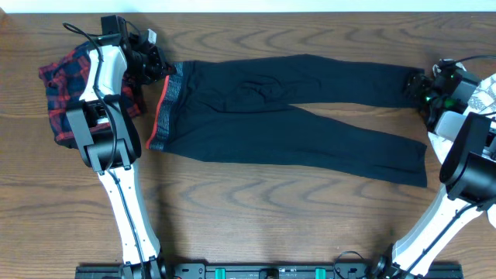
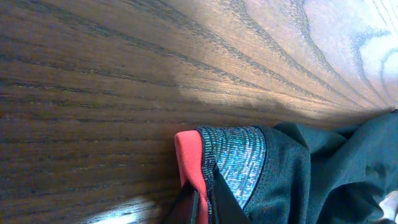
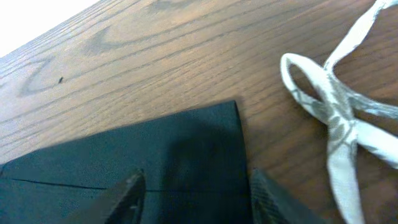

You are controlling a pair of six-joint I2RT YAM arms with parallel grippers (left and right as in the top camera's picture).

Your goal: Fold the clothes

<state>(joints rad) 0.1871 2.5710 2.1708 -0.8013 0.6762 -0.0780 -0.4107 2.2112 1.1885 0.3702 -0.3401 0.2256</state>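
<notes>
The black leggings (image 1: 287, 116) lie spread across the table, with the grey-and-coral waistband (image 1: 165, 105) at the left and both leg ends at the right. My left gripper (image 1: 157, 68) is at the waistband's far corner. In the left wrist view it (image 2: 200, 208) is shut on the waistband's red edge (image 2: 189, 158). My right gripper (image 1: 416, 84) is at the cuff of the far leg. In the right wrist view it (image 3: 198, 196) is open, with one of its fingers (image 3: 127, 193) on either side of the black cuff (image 3: 186, 143).
A red-navy plaid piece (image 1: 66, 85) lies bunched under the left arm at the far left. A white leaf-print top (image 1: 488, 93) lies at the right edge, and its straps (image 3: 336, 118) rest on the wood just right of the cuff.
</notes>
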